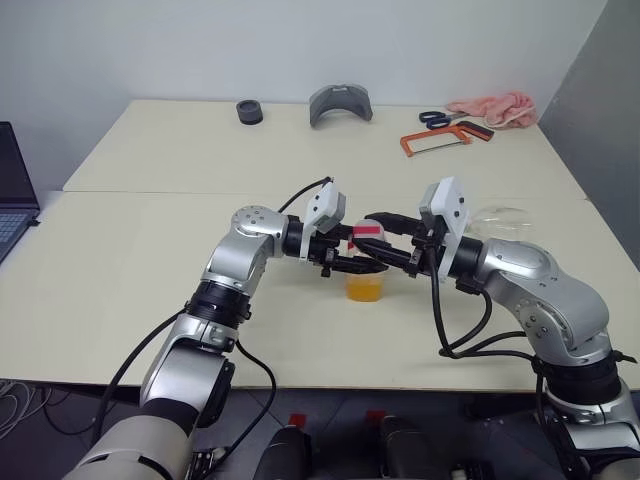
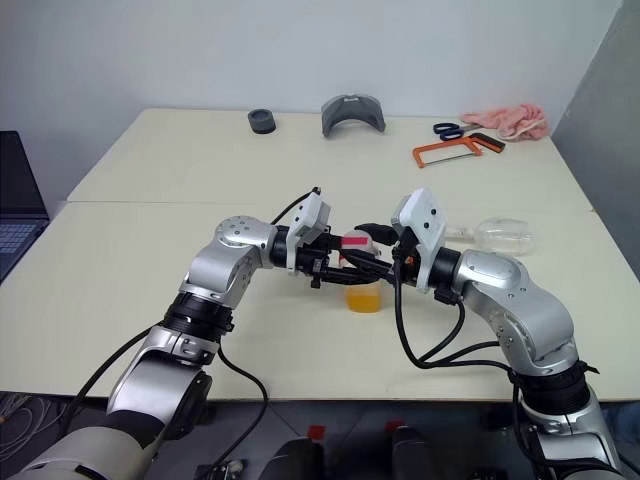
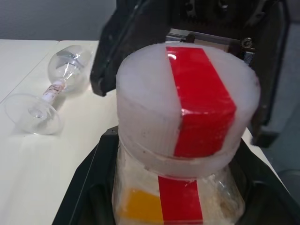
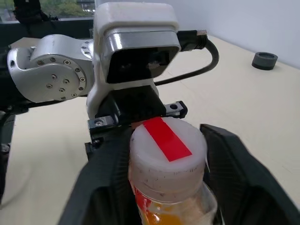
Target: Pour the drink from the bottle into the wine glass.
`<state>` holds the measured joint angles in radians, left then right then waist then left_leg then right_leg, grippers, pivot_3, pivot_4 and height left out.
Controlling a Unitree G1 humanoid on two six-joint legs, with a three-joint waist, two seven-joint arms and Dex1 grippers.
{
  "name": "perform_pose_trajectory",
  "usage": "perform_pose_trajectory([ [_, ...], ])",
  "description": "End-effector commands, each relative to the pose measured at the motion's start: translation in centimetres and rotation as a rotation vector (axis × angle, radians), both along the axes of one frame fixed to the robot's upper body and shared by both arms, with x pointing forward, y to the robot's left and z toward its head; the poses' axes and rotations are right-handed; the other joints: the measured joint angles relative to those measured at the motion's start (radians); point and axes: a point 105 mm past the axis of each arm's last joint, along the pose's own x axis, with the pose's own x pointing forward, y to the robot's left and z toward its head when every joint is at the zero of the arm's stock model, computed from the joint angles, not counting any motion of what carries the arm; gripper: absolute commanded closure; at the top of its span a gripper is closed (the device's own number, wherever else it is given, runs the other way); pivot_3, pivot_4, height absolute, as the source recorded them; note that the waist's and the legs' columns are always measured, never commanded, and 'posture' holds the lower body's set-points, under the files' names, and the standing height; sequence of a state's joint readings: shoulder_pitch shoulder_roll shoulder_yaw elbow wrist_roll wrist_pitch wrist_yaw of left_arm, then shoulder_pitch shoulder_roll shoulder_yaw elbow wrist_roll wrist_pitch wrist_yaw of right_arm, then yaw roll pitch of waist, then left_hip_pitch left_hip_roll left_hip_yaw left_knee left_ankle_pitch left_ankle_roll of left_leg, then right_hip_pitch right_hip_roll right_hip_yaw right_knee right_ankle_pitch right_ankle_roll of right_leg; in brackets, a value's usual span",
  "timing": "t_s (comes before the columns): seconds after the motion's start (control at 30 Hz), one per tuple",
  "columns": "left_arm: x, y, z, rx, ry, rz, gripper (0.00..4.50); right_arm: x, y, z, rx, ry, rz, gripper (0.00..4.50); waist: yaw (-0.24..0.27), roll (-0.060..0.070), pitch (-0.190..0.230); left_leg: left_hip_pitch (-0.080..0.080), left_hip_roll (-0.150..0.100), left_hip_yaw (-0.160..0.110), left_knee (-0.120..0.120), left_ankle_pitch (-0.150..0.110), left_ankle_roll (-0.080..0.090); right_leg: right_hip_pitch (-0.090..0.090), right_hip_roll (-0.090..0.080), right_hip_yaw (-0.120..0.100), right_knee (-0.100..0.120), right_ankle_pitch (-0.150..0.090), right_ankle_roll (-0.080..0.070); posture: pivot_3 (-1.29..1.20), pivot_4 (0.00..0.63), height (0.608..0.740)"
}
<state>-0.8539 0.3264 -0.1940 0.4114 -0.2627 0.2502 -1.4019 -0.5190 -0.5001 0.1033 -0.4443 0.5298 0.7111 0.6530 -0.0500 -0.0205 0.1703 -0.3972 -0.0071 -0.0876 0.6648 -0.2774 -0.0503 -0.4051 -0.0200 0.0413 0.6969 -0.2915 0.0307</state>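
The bottle (image 1: 364, 283) stands upright in the middle of the table, with orange drink (image 2: 363, 297) in its lower part. Its white cap (image 3: 187, 101) carries a red strip. My left gripper (image 1: 348, 263) reaches in from the left and is shut on the bottle just below the cap. My right gripper (image 4: 166, 154) comes from the right, and its fingers (image 4: 234, 159) press both sides of the cap. The wine glass (image 1: 500, 215) lies on its side on the table, behind my right forearm and apart from both grippers.
At the table's far edge are a black ring (image 1: 249, 111), a grey curved piece (image 1: 340, 103), scissors (image 1: 437, 119), an orange hacksaw (image 1: 435, 140) and a pink cloth (image 1: 492, 107). A laptop (image 1: 10, 200) sits at the far left.
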Motion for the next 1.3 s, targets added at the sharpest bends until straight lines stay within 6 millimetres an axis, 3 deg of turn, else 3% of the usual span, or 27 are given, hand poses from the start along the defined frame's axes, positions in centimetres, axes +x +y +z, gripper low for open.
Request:
perform_pose_trajectory([
  [0.03, -0.4, -0.3, 0.7, -0.008, -0.047, -0.019, 2.31, -0.7, 0.3, 0.8, -0.013, -0.071, 0.015, 2.67, 0.0, 0.0, 0.0, 0.0, 0.0, 0.0, 0.0, 0.0, 0.0, 0.0, 0.0, 0.0, 0.0, 0.0, 0.0, 0.0, 0.15, 0.74],
  [0.27, -0.4, -0.1, 0.5, -0.002, -0.041, -0.013, 2.31, -1.3, -0.4, 1.1, -0.146, -0.373, -0.025, 2.72, 0.0, 0.0, 0.0, 0.0, 0.0, 0.001, 0.0, 0.0, 0.0, 0.0, 0.0, 0.0, 0.0, 0.0, 0.0, 0.0, 0.15, 0.74],
  [0.47, -0.4, 0.0, 0.4, 0.001, -0.037, -0.01, 2.31, -2.0, -1.4, 2.4, 0.016, -0.34, -0.054, 2.76, 0.0, 0.0, 0.0, 0.0, 0.0, 0.001, 0.0, 0.0, 0.0, 0.0, 0.0, 0.0, 0.0, 0.0, 0.0, 0.0, 0.15, 0.74],
  [0.63, -0.2, 0.3, 0.4, -0.004, -0.036, 0.009, 2.31, -1.3, -7.2, 2.2, 0.132, -0.196, -0.282, 2.76, 0.009, 0.0, 0.0, 0.0, 0.001, -0.002, 0.0, 0.0, 0.0, 0.0, -0.001, 0.0, 0.0, 0.0, 0.0, 0.0, 0.15, 0.74],
  [0.8, 0.2, 0.9, 0.8, -0.026, -0.029, 0.043, 2.31, -1.3, -14.0, -6.0, -0.085, 0.0, -0.573, 2.76, 0.016, 0.0, 0.0, 0.0, -0.001, 0.002, 0.0, 0.0, 0.0, 0.001, 0.0, 0.0, 0.0, 0.0, 0.0, 0.0, 0.15, 0.74],
  [0.87, 0.4, 1.1, 1.0, -0.034, -0.026, 0.055, 2.31, -1.5, -15.4, -8.2, -0.152, 0.06, -0.634, 2.76, 0.012, 0.0, 0.0, 0.001, -0.001, 0.005, 0.0, 0.0, 0.0, 0.001, 0.001, 0.002, 0.0, 0.0, 0.0, 0.0, 0.15, 0.74],
  [0.97, 0.9, 1.6, 1.4, -0.043, -0.028, 0.084, 2.31, -1.8, -17.6, -11.3, -0.194, 0.186, -0.772, 1.79, 0.005, 0.0, 0.0, 0.003, -0.001, 0.007, -0.001, 0.0, 0.0, 0.001, 0.002, 0.004, 0.001, 0.0, 0.0, 0.0, 0.15, 0.74],
  [1.13, 1.5, 2.4, 2.1, -0.074, -0.028, 0.133, 2.31, -2.2, -17.8, -11.5, -0.197, 0.223, -0.771, 0.08, 0.004, 0.0, 0.0, 0.003, 0.0, 0.006, 0.0, 0.0, 0.0, 0.001, 0.003, 0.004, 0.001, 0.0, 0.0, 0.0, 0.15, 0.74],
  [1.3, 2.7, 4.1, 3.2, -0.139, -0.034, 0.257, 2.31, -2.2, -18.0, -9.3, -0.267, 0.13, -0.7, 0.0, 0.009, 0.0, 0.0, 0.002, 0.0, 0.005, 0.0, 0.0, 0.0, 0.001, 0.002, 0.003, 0.001, 0.0, 0.0, 0.0, 0.15, 0.74],
])
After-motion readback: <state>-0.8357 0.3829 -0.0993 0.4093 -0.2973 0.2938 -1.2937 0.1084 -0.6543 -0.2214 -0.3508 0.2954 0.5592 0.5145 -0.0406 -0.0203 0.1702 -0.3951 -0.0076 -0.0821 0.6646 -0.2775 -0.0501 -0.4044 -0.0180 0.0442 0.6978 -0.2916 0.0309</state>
